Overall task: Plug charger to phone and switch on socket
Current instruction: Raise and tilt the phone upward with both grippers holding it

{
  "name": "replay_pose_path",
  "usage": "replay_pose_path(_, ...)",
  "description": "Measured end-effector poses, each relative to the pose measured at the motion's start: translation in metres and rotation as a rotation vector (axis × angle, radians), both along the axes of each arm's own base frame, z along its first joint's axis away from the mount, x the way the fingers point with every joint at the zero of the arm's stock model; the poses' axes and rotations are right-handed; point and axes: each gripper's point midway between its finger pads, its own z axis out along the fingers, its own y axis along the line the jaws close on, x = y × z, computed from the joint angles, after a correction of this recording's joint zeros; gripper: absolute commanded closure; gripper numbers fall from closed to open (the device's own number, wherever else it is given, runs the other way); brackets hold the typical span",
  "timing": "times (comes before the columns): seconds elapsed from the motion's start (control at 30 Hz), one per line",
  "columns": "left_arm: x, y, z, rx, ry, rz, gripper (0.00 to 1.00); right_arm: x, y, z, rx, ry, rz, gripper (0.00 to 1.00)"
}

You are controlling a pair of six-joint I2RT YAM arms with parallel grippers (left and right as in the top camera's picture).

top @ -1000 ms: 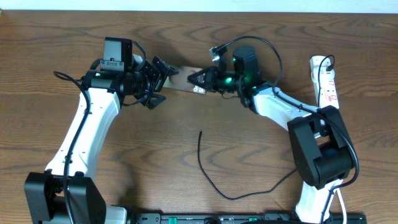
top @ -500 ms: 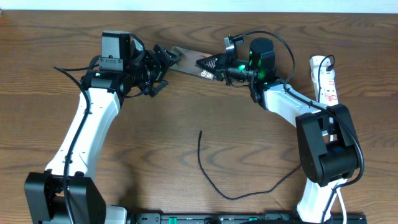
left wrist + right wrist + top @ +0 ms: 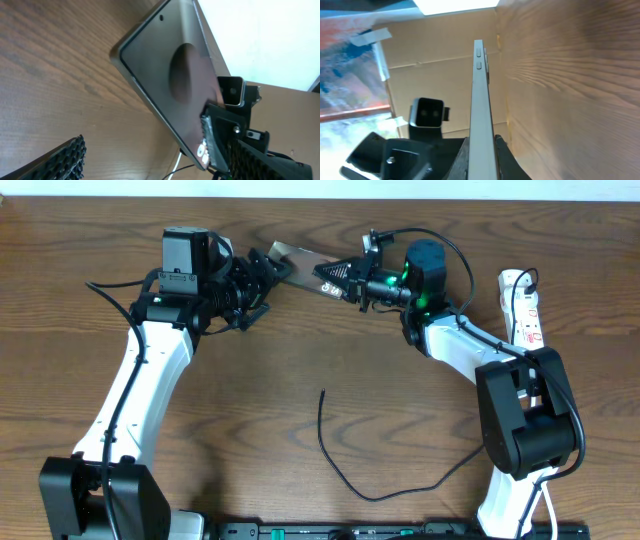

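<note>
**Right pincer gripping the phone, left pincer gaping beside it**

Near the far edge of the tabletop (image 3: 250, 400), the right pincer (image 3: 326, 277) is clamping one end of the phone (image 3: 298, 260). Its jaws are pressing nearly together on the slim body. In the right wrist view the phone (image 3: 480, 115) is showing edge-on, with its side buttons (image 3: 479, 57) toward the far end and a black finger (image 3: 463, 161) lying on either side of it. The left wrist view is showing the phone (image 3: 170, 85) tilted over the wood, with its dark round patch facing the camera and the right pincer (image 3: 216, 146) biting its lower end. No corner is touching the wood.

The left pincer (image 3: 258, 280) is standing wide at the phone's other end, gripping nothing. One ribbed finger (image 3: 62, 160) is showing in the lower corner of its own view, apart from the phone.

The charger (image 3: 320, 425) is lying loose on the wood, well apart from the phone and nearer the front. Its free end is pointing toward the far side and its length is curling off to the right. The socket (image 3: 527, 315) is lying along the right side of the tabletop, beside the right arm.
</note>
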Motion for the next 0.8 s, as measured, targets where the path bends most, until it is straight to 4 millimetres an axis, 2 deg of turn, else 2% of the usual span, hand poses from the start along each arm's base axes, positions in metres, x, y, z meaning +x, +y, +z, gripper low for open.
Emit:
replay_pose_path(0.3,0.004,0.000,0.004,0.006,-0.035,-0.010,0.12,0.005,-0.001,0.007,0.031,0.015,-0.027,0.99)
replay_pose_path(0.53,0.021,0.001,0.014,-0.015,-0.122,0.033,0.12,0.008,-0.002,0.007,0.033,0.026,-0.047,0.99)
replay_pose_path(0.8,0.033,0.001,0.002,-0.116,-0.196,0.107,0.12,0.011,-0.003,0.007,0.033,0.029,-0.066,0.99)
